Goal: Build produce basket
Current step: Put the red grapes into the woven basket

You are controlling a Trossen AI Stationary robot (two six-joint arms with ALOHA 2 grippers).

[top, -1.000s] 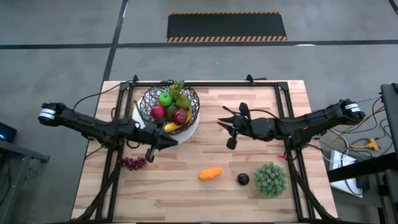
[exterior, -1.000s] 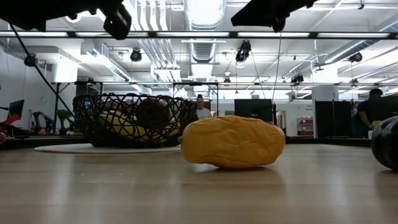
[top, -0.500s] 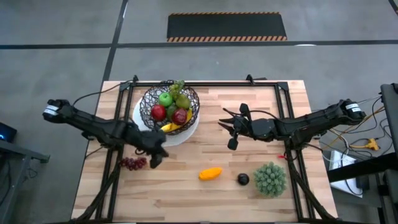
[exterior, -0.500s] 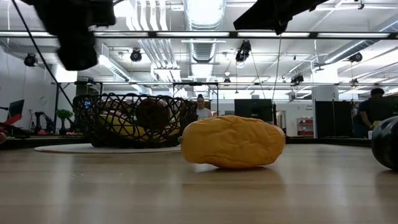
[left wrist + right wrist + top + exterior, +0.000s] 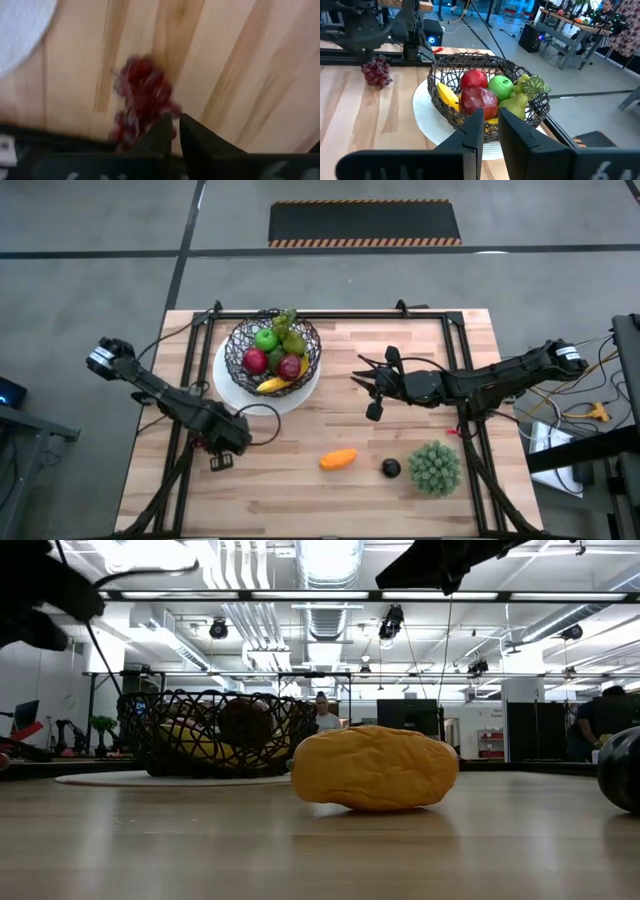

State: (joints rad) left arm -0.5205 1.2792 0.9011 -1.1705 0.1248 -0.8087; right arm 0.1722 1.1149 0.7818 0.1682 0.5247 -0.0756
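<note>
The black wire basket (image 5: 275, 350) stands on a white plate (image 5: 305, 392) and holds a green apple, red fruits, a pear, a banana and green grapes (image 5: 532, 84). A bunch of dark red grapes (image 5: 142, 92) lies on the wood near the table's left side (image 5: 203, 444). My left gripper (image 5: 175, 127) is shut and points down close above the bunch. An orange piece (image 5: 338, 459) and a dark plum (image 5: 391, 468) lie toward the near edge. My right gripper (image 5: 372, 408) is shut and waits in the air right of the basket.
A larger spiky green ball (image 5: 435, 467) sits right of the plum near the near edge. Black frame rails run along the table's left, right and far sides. Bare wood lies between the plate and the orange piece. People and desks show in the room beyond.
My left gripper has swung away from the near side of the plate toward the table's near left. It has come down over the red grapes. The fruit and my right arm have kept still.
</note>
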